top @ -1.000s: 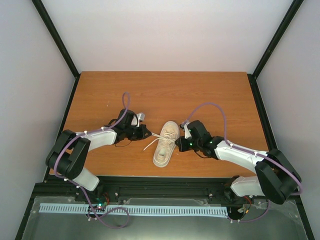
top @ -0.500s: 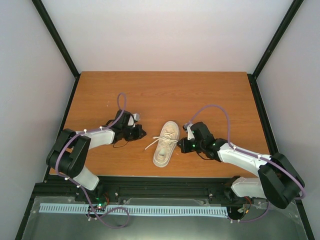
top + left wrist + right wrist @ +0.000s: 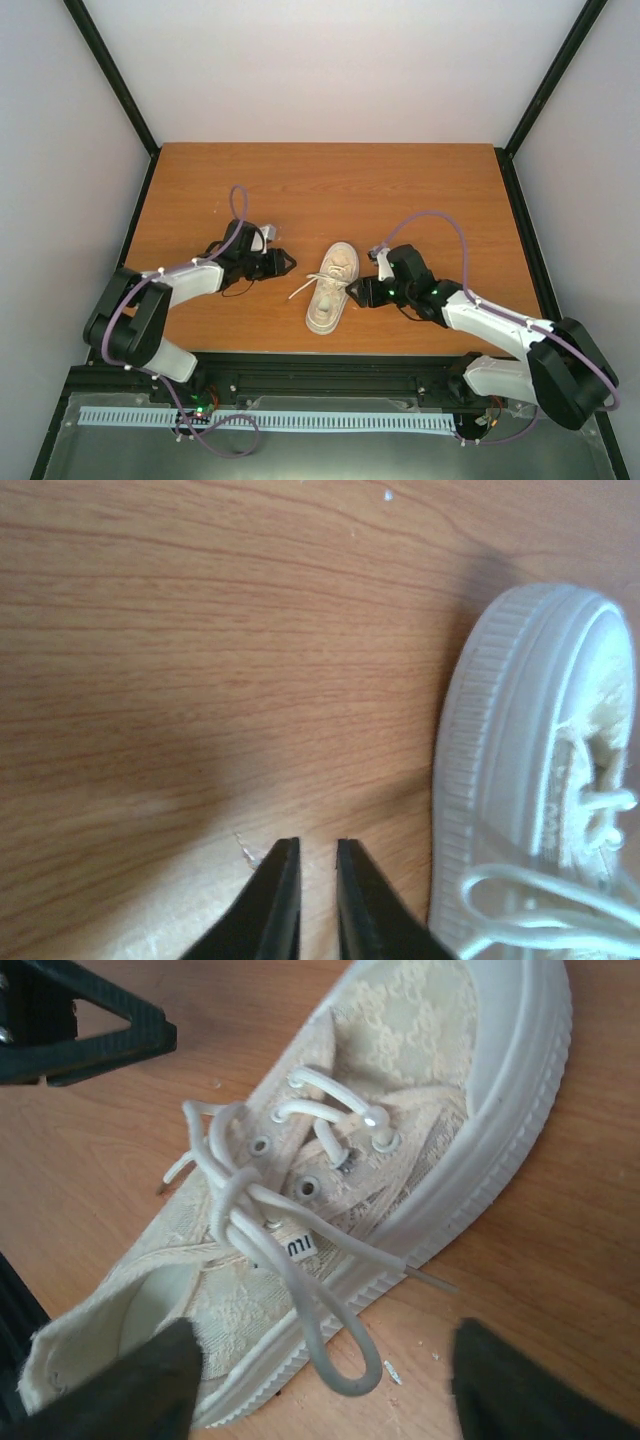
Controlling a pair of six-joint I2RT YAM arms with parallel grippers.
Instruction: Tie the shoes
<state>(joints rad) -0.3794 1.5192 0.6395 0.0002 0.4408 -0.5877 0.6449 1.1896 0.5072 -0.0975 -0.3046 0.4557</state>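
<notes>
wooden table [image 3: 330,190], pale walls [image 3: 330,70], black corner posts [image 3: 110,70]

The sneaker [image 3: 540,770] runs off the left wrist view's right edge, heel unseen; its laces [image 3: 530,900] blur.

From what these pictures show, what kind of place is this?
Probably a robot test cell in a lab, not a home. A bare wooden table stands between plain pale walls with a black frame, and two bolted arms work on one sneaker.
</notes>
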